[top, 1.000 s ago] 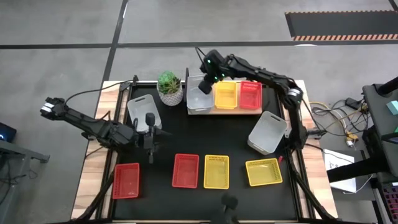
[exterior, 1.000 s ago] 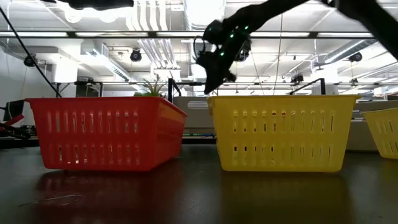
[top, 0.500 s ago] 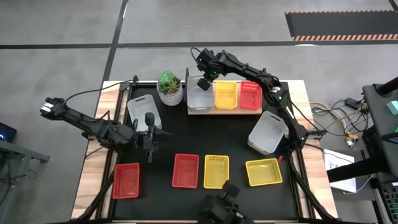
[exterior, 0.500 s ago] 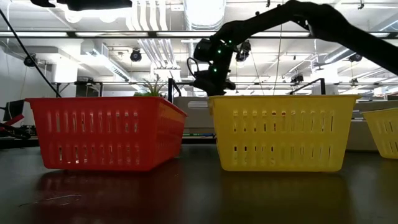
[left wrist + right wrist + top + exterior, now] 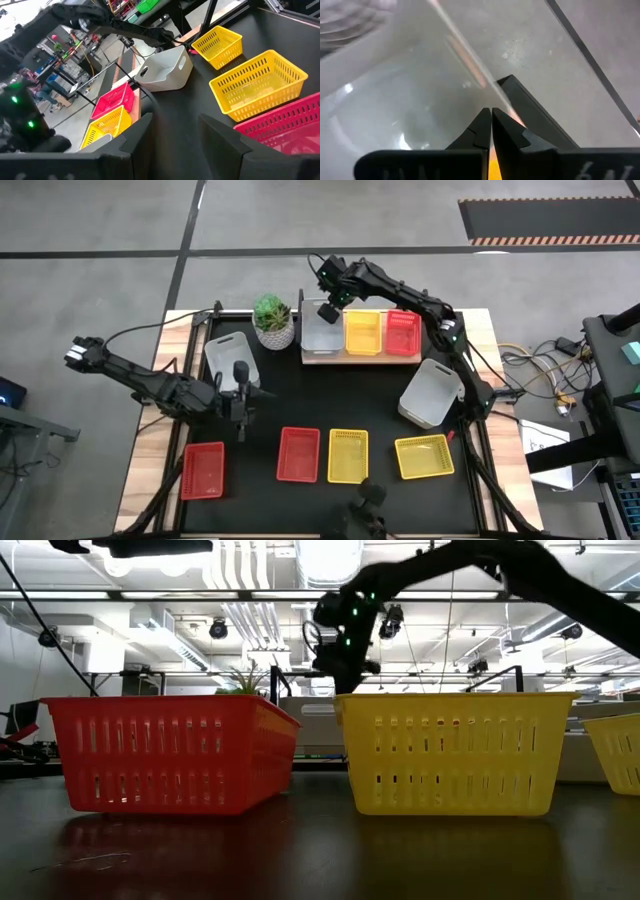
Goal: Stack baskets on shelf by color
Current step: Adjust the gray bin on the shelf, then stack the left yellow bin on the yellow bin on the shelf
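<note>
The shelf (image 5: 361, 358) lies at the far edge of the black surface (image 5: 340, 405), just beside the potted plant (image 5: 273, 320). On it sit a white basket (image 5: 320, 338), a yellow basket (image 5: 363, 332) and a red basket (image 5: 403, 333) in a row. The right gripper (image 5: 327, 310) hangs over the white basket's far rim, fingers clenched on nothing (they meet tip to tip in the right wrist view). Nearer than the shelf lie two more white baskets (image 5: 431, 392) (image 5: 225, 352), two red ones (image 5: 298, 454) (image 5: 203, 470) and two yellow ones (image 5: 348, 456) (image 5: 424, 456). The left gripper (image 5: 241, 430) waits near the plant-side white basket, fingers released.
</note>
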Controlling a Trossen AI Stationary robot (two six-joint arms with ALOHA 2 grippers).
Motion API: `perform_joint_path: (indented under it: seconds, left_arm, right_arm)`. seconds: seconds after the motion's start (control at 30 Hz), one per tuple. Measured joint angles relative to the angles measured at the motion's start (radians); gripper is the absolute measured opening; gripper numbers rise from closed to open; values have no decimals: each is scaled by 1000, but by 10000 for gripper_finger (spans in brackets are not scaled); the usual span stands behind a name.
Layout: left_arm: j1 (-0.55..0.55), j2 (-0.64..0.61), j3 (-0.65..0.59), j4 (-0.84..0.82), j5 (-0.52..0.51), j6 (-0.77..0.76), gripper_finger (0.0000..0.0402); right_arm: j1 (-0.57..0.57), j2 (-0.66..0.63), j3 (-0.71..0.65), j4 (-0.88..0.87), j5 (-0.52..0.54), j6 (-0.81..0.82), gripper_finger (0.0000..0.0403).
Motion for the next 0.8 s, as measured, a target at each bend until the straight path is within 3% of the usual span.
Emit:
perform_joint_path:
  seconds: [0.2, 0.4, 0.63, 0.8]
  left_arm:
    - [0, 10, -1, 53, 0, 55, 141]
    - [0, 17, 6, 114, 6, 79, 141]
    - [0, 16, 7, 113, 9, 33, 141]
    - [-1, 16, 7, 121, 12, -45, 141]
  right_arm:
    - [127, -112, -32, -112, -2, 20, 8]
    - [340, -276, -192, -81, -3, 67, 8]
    - [639, -465, -587, 304, -4, 116, 8]
    - [793, -551, -835, 544, 0, 163, 8]
